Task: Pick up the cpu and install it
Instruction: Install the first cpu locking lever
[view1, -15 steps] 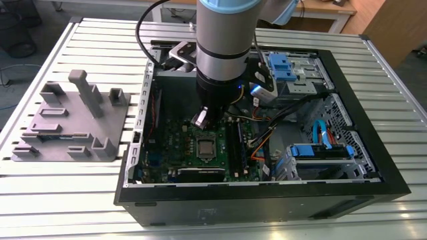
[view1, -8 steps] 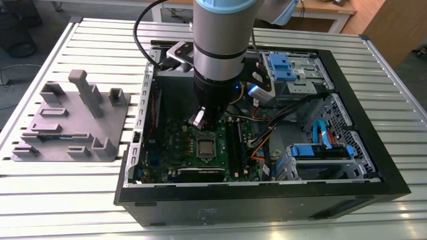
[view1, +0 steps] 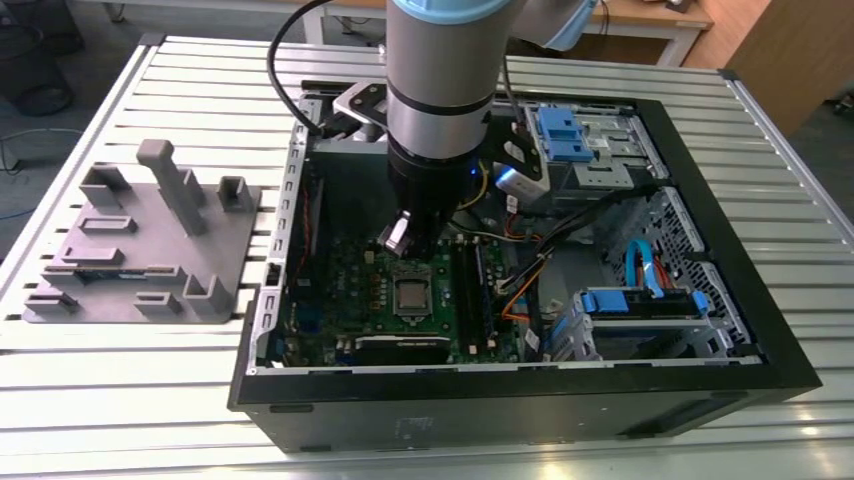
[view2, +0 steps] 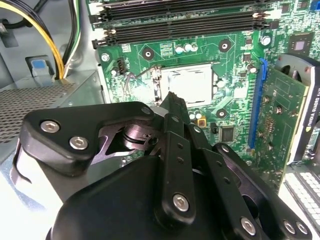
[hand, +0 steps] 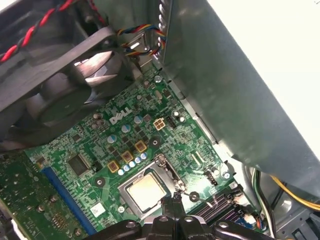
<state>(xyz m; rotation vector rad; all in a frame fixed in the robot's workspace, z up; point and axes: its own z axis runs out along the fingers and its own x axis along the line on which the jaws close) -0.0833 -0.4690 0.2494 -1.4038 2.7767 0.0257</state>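
Note:
The cpu (view1: 411, 293) lies flat in the square socket on the green motherboard (view1: 350, 300) inside the open computer case. Its shiny metal top shows in the second wrist view (view2: 190, 84) and in the first wrist view (hand: 146, 191), framed by the socket's metal rim. My gripper (view1: 416, 252) hangs just above the board, beside the socket's edge. Its black fingers (view2: 173, 107) meet at their tips with nothing between them. In the first wrist view the gripper (hand: 173, 201) ends at the socket's corner, apart from the chip.
Black memory slots (view2: 185, 22) run beside the socket. A graphics card (view2: 285, 115), a black fan (hand: 70, 85), loose cables (view1: 534, 270) and blue drive bays (view1: 641, 300) crowd the case. A grey fixture block (view1: 147, 240) stands on the slatted table at the exterior view's left.

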